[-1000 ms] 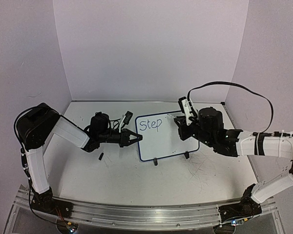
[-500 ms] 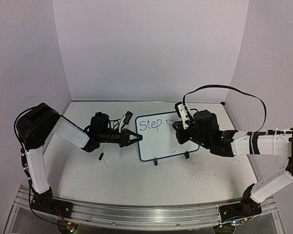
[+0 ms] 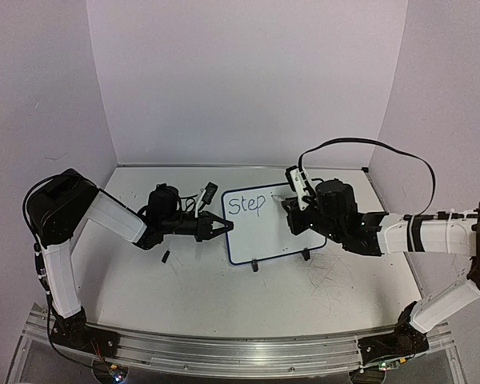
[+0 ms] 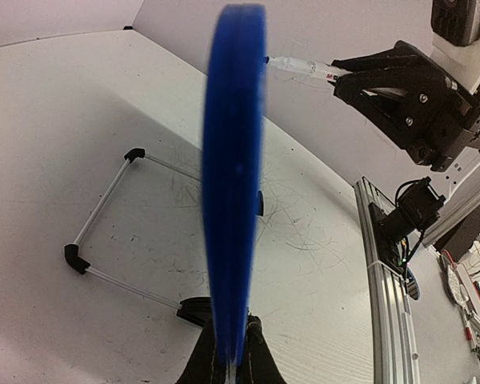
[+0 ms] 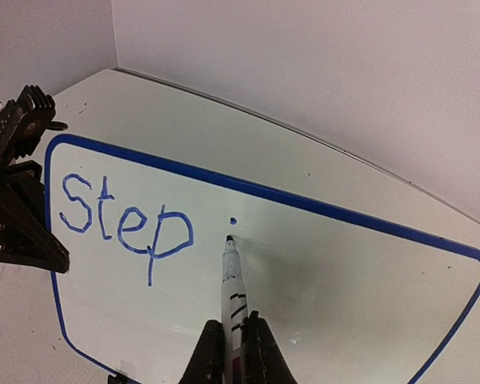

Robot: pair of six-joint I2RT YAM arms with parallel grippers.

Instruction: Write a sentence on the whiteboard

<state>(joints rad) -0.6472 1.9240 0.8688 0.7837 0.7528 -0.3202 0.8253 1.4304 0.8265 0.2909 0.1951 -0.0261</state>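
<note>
The right gripper (image 5: pixel 234 332) is clenched on a marker (image 5: pixel 231 280); its two fingers press the barrel from both sides, and the marker points forward to the whiteboard (image 5: pixel 248 190). The dark tip stands on the white face of the board, near the middle and a little toward the upper edge. I cannot tell if the tip really touches the surface. Just above the tip there is one small blue dot (image 5: pixel 234 220).

Left of the dot, in the upper left part of the board, the sentence (image 5: pixel 124 220) has so far only the word "Step", written in blue. The rest of the white face is bare.

The left gripper (image 4: pixel 230 364) is closed on the left edge of the whiteboard and pinches the blue frame between its fingers. In the left wrist view the frame is seen edge-on as a blurred blue band, with the wire stand (image 4: pixel 104 200) lying on the table (image 3: pixel 184 304) behind the board.

In the top view the whiteboard (image 3: pixel 272 232) stands tilted on its small feet between the two grippers, the left gripper (image 3: pixel 224 226) at its left edge and the right gripper (image 3: pixel 292 212) in front of its right half.
</note>
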